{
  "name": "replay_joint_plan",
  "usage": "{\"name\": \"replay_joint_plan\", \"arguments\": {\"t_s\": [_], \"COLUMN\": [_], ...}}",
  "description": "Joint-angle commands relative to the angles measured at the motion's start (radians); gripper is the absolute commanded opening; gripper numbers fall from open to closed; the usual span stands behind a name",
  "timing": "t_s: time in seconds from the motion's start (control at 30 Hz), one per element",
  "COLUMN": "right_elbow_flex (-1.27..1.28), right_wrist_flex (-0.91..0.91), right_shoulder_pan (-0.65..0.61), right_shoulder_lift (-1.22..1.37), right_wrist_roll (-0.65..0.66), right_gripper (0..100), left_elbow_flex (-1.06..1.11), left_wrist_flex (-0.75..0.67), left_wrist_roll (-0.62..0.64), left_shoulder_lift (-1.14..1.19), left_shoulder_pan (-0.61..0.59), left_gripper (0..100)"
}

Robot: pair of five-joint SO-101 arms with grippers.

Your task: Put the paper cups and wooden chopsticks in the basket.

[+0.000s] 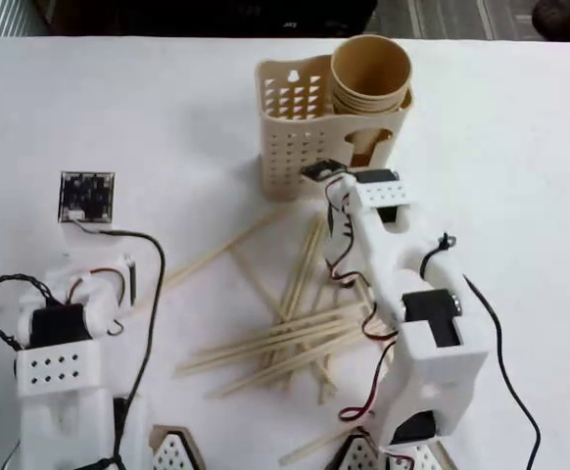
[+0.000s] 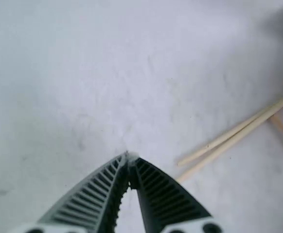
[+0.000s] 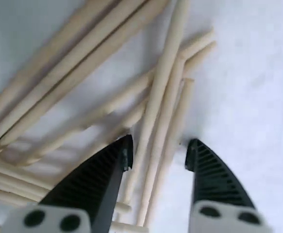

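Observation:
A cream perforated basket [image 1: 295, 122] stands at the back of the table with a stack of paper cups [image 1: 370, 73] in its right part. Wooden chopsticks [image 1: 290, 328] lie scattered and crossed on the white table in front of it. In the right wrist view my right gripper [image 3: 158, 154] is open, close above the chopsticks [image 3: 156, 116], with two or three of them between its fingers. The right arm [image 1: 407, 294] leans over the pile's right side. My left gripper [image 2: 128, 158] is shut and holds nothing, above bare table, with two chopsticks [image 2: 236, 135] a short way off.
The left arm [image 1: 60, 343] sits at the front left. A small black board [image 1: 87, 196] on a cable lies behind it. Black and red cables hang along both arms. The far table edge runs just behind the basket.

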Motion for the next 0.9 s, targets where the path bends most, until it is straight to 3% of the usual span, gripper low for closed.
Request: {"name": "replay_joint_plan", "arguments": {"t_s": [0.0, 0.27, 0.6, 0.87], "right_elbow_flex": [-0.017, -0.009, -0.011, -0.020], "right_wrist_flex": [-0.027, 0.005, 0.176, 0.177], "right_shoulder_pan": [-0.002, -0.007, -0.110, -0.182], "right_shoulder_lift": [0.004, -0.142, -0.443, -0.739], "right_wrist_roll": [0.006, 0.006, 0.006, 0.006], "right_gripper": [4.3, 1.8, 1.7, 1.7], "left_elbow_flex": [-0.005, -0.005, -0.005, -0.005], "left_wrist_flex": [-0.020, -0.020, -0.020, -0.020], "left_wrist_roll": [-0.008, -0.008, -0.008, -0.008], "left_shoulder_lift": [-0.018, -0.018, -0.018, -0.018], "left_shoulder_pan": [-0.010, -0.010, -0.010, -0.010], "left_gripper": [2, 2, 2, 2]}}
